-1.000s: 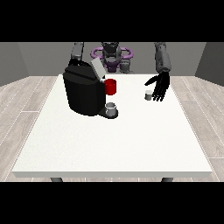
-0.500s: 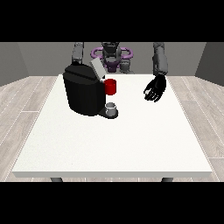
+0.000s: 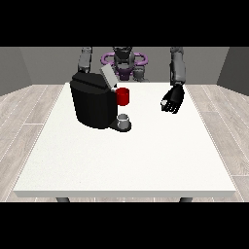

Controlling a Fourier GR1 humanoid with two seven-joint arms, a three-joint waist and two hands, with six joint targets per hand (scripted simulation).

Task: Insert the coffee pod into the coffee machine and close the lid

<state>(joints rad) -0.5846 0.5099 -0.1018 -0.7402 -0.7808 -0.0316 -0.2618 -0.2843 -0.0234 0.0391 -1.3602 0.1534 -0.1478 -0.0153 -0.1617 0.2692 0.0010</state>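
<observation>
a: where's the coffee pod (image 3: pixel 163 102)?
b: a small pale thing in the hand at the view's right (image 3: pixel 173 101), fingers curled round it, above the counter (image 3: pixel 126 160).
a: and the coffee machine (image 3: pixel 95 99)?
b: well apart from that hand, toward the view's left. black body, grey lid (image 3: pixel 109 77) tilted up. a red part (image 3: pixel 123 96) sticks out on the side facing the hand, a grey cup (image 3: pixel 124 120) under it.
a: the other hand?
b: hidden behind the machine, only its arm shows.
</observation>
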